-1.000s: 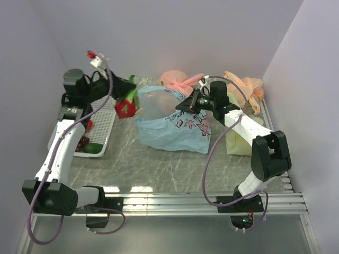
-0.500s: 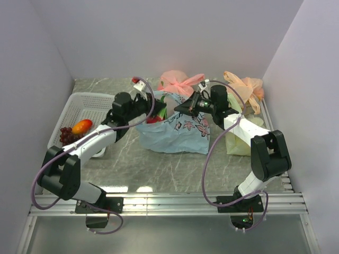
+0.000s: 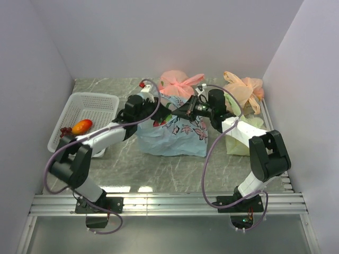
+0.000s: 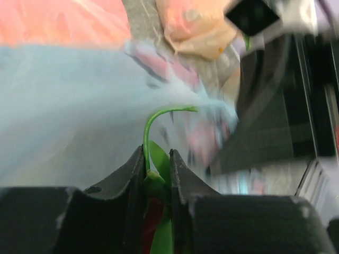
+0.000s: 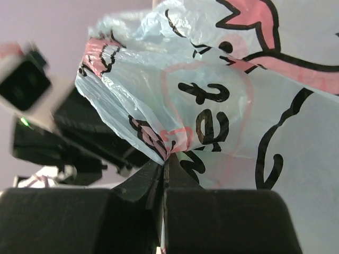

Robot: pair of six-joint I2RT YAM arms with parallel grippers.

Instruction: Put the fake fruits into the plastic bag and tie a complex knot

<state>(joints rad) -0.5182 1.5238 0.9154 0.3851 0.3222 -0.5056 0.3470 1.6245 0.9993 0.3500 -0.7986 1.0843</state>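
Note:
The light blue plastic bag with pink-and-dark print stands mid-table, its mouth held up. My right gripper is shut on the bag's rim and pinches the film. My left gripper is at the bag's mouth, shut on the red dragon fruit by its green tips; the fruit shows red through the bag. The orange fruit and the grape bunch lie in the white basket. The dark green fruit is hidden. The handles are untied.
Two knotted pink-orange bags stand at the back. A yellow-green bag stands under the right arm. The white basket is at the left wall. Walls close in on three sides.
My left arm swung from the basket to the bag, carrying the dragon fruit, and now reaches into the bag's mouth. My right gripper kept its hold on the bag's rim.

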